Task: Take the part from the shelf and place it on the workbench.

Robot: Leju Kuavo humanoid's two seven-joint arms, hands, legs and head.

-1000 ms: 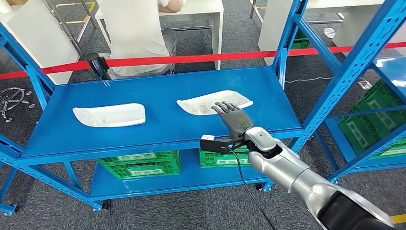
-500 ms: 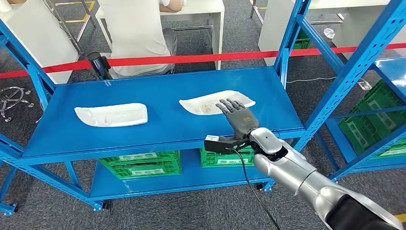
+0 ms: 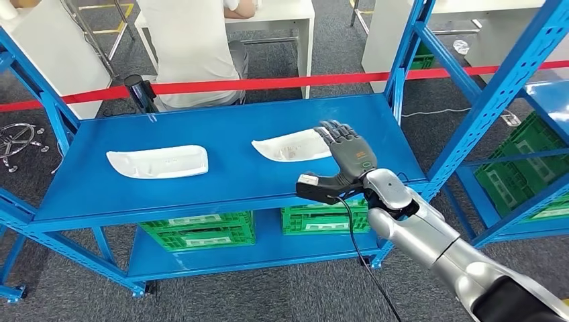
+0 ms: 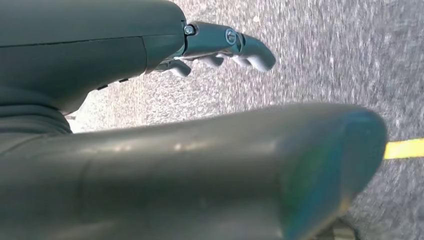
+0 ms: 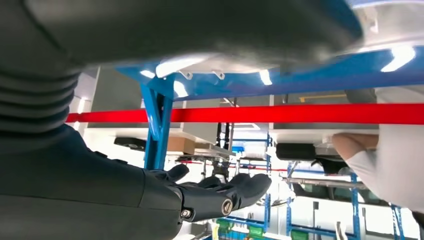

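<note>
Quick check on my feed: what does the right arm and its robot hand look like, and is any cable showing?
The right arm is silver with a black section near the shoulder end. Its robot hand is dark grey with black fingers and a small orange and green marking on the back. A black block with a white end sticks out at the wrist, and a black cable hangs down from there.

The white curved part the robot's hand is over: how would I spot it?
Find the blue metal shelf. Two white curved plastic parts lie on top; yours is the right-hand white part, partly under the robot's right hand. The left-hand white part lies alone, away from the hand.
</note>
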